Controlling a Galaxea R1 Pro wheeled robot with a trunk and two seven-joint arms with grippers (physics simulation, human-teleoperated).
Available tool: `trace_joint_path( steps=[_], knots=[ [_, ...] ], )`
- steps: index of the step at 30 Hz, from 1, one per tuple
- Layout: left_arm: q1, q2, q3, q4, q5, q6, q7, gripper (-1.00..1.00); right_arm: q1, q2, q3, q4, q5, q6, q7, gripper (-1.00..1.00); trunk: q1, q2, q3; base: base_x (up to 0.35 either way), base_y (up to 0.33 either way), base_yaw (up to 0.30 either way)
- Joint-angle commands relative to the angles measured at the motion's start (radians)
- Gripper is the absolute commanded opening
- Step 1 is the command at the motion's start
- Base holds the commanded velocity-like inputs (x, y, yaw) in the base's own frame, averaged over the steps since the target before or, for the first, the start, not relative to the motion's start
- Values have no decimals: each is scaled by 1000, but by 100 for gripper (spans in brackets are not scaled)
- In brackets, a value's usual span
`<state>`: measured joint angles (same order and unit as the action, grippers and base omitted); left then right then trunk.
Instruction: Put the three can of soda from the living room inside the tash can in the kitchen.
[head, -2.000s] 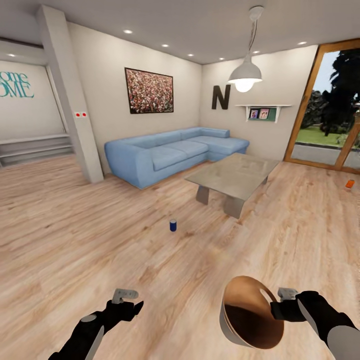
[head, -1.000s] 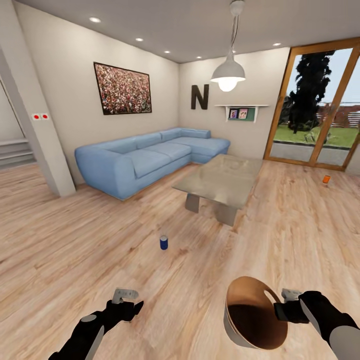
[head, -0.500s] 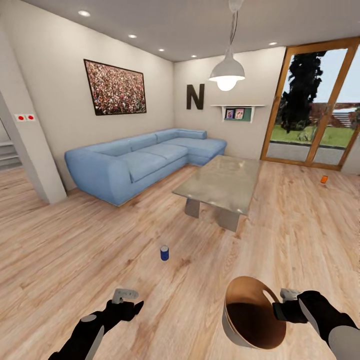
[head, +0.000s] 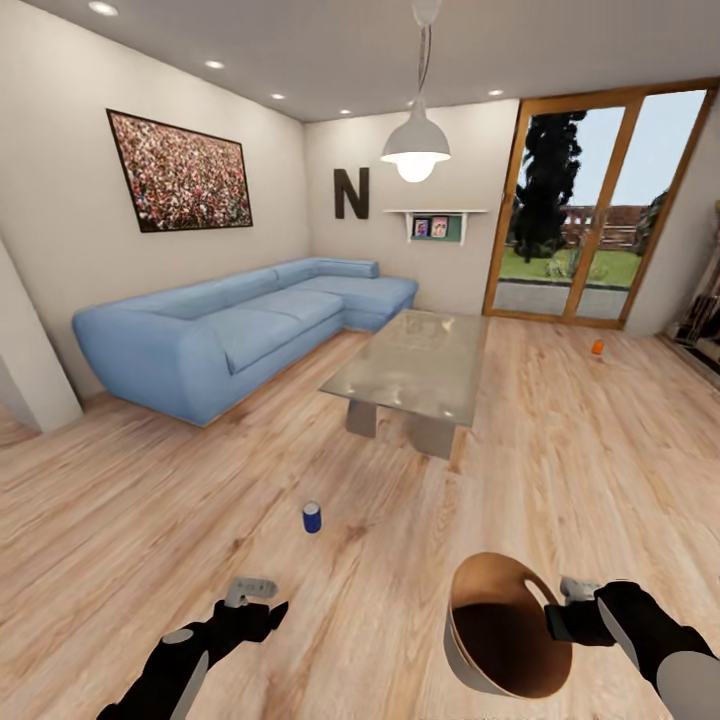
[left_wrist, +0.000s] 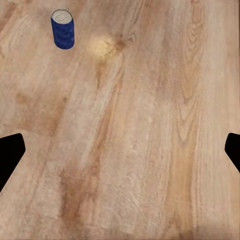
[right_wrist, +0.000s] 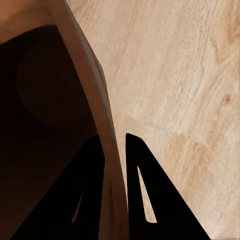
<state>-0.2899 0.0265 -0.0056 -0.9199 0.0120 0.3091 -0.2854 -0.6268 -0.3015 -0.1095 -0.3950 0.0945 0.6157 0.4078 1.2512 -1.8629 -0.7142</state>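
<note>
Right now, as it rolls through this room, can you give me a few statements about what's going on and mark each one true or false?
1. The right gripper is clamped on the rim of the tash can. True.
2. The left gripper is holding the dark blue can of soda. False: its fingers are spread and empty, and that can stands upright on the wood floor ahead of it.
3. An orange can of soda sits on the floor near the glass doors. True.
4. The blue can rests on the low table. False: it is on the floor, in front of the table.
5. The blue sofa stands along the wall under a framed picture. True.
</note>
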Motion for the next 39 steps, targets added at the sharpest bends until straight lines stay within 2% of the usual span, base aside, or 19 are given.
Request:
trace_joint_path(
  steps=[1, 11, 20, 39],
  knots=[
    [0, 0, -1, 0, 0, 0, 0, 100, -1, 0, -4, -1, -19, 4, 5, -100, 0, 0, 0, 57, 311, -248],
    [0, 0, -3, 1, -3, 1, 0, 100, -1, 2, -3, -1, -19, 4, 5, -100, 0, 0, 0, 81, 316, -235],
    [0, 0, -4, 1, -3, 1, 0, 100, -1, 3, -2, -1, -19, 3, 7, -100, 0, 0, 1, 115, 318, -49],
    [0, 0, -4, 1, -4, -1, 3, 100, -1, 2, -2, -1, -19, 2, 8, -100, 0, 0, 21, 194, 290, -165]
  ],
)
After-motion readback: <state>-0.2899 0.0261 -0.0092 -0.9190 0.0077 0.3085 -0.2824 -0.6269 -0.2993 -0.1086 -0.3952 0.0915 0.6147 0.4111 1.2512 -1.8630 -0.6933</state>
